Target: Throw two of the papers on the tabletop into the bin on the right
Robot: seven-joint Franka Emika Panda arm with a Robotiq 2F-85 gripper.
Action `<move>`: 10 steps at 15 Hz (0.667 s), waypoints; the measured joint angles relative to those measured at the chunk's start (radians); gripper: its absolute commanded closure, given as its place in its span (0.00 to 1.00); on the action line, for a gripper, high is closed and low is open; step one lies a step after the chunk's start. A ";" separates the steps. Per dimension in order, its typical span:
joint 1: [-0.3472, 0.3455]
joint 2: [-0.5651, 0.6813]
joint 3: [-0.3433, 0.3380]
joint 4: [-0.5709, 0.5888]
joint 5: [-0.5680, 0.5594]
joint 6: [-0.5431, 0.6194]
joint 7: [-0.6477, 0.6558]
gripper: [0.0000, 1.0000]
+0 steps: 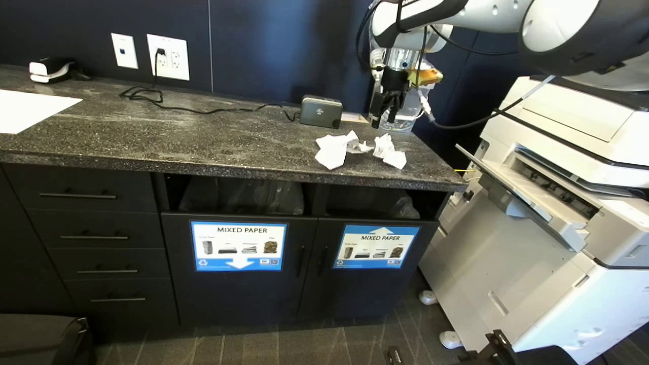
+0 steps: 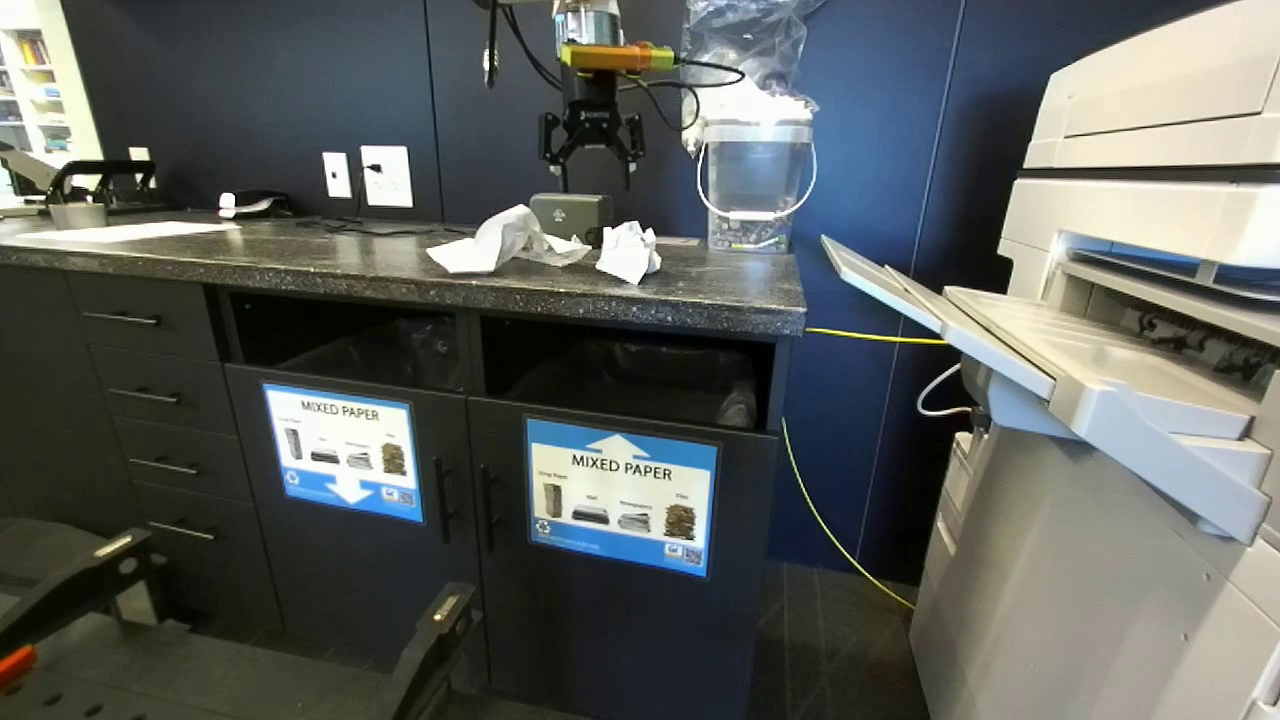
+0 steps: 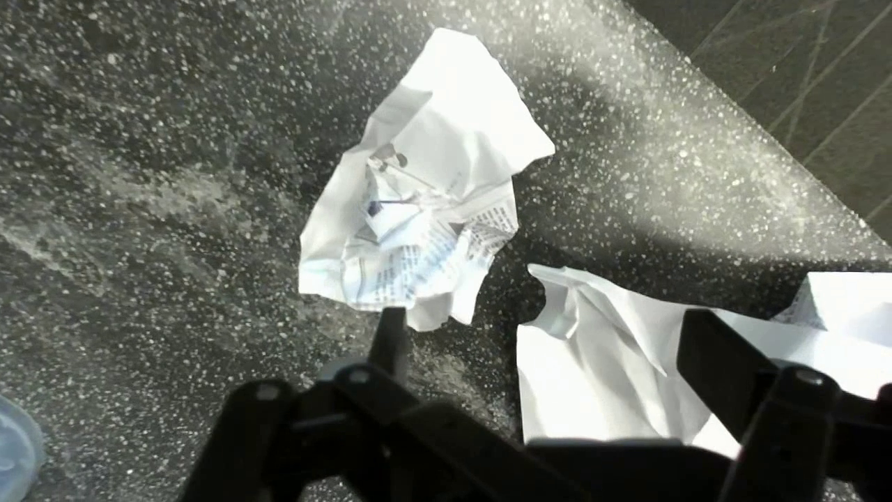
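Observation:
Two crumpled white paper pieces lie on the dark speckled countertop near its right end. The right paper [image 1: 386,148] [image 2: 630,252] shows printed text in the wrist view [image 3: 446,146]. The left paper [image 1: 332,152] [image 2: 497,240] is larger and lies at lower right in the wrist view [image 3: 592,376]; I cannot tell whether it is one piece or two. My gripper [image 1: 384,120] [image 2: 596,183] [image 3: 543,324] is open and empty, pointing down above and behind the papers. The right bin [image 1: 372,200] [image 2: 640,375] sits inside the cabinet opening under the counter, lined with a dark bag.
A clear bucket [image 2: 755,175] stands right of the gripper by the wall. A small grey box [image 1: 321,111] with a cable sits behind the papers. A flat white sheet [image 1: 33,109] lies far left. A left bin [image 1: 238,195] is alongside; a printer [image 1: 507,243] stands right.

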 measured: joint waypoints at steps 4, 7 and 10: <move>0.014 0.107 0.005 0.137 -0.024 -0.058 0.052 0.00; 0.022 0.164 -0.002 0.194 -0.048 -0.075 0.114 0.00; 0.026 0.201 -0.012 0.227 -0.056 -0.079 0.165 0.00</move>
